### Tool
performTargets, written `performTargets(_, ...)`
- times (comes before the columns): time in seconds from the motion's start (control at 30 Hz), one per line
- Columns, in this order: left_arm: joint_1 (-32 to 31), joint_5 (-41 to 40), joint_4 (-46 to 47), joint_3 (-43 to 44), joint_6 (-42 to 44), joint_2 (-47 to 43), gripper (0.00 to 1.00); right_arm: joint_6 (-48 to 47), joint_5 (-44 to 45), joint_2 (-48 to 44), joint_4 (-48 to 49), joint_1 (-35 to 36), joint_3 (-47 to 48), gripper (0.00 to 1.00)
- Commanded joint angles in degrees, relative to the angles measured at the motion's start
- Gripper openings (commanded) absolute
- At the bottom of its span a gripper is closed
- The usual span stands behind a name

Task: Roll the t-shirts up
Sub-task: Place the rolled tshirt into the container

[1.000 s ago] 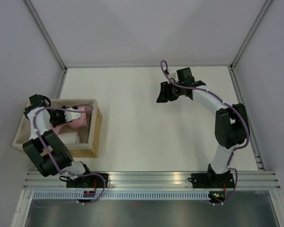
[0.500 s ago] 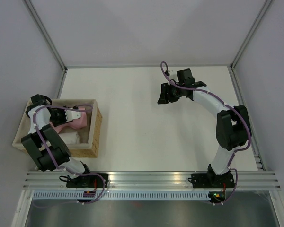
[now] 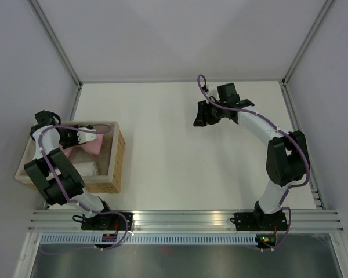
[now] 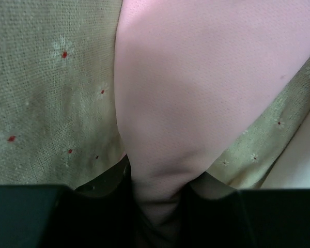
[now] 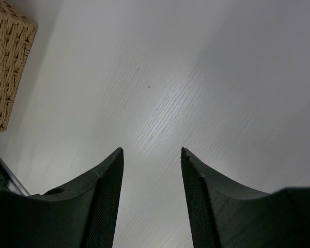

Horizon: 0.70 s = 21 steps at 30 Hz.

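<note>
My left gripper (image 4: 157,212) is closed on a fold of the t-shirt (image 4: 196,88), jaws narrow, with the cloth bunched between them. The shirt is plain light pink, soft and finely knit, smooth where it stretches and creased into a tight gather where I pinch it. I see no print or seam on this part. It lies inside the wicker basket (image 3: 119,159), up against the lining (image 4: 51,93), a beige weave dotted with small red specks and tiny white flowers. A paler cloth (image 3: 86,168) lies beside the shirt, toward the basket's near side.

The basket stands at the left edge of the table (image 3: 174,150), toward the near left corner. My right gripper (image 5: 151,152) hangs over the far middle of the table, well apart from the basket, jaws parted and holding nothing.

The table top is white with a faint streaked grain and a few tiny dark flecks. Plain pale grey walls (image 3: 180,35) close it in on the left, the far side and the right, with metal framing at the corners. An aluminium rail (image 3: 191,217) runs along the near edge, where both my bases are bolted.
</note>
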Motion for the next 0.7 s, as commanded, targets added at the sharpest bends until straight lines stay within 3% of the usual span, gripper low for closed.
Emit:
performTargets(0.0,-0.1,2.9,2.9,-0.4,9.1,0.1,0.02,0.4,0.9,-2.3,-0.4,0.6,-0.4,0.54)
performTargets(0.23,0.3,-1.1,-2.2,-6.8,12.0,1.4,0.02,0.4,2.4,-2.9,-2.4,1.4,0.4,0.54)
performTargets(0.67,0.9,-4.9,-8.1,-7.6,18.8,3.8,0.03,0.4,4.1,-3.1,-4.0,3.0,0.9,0.55)
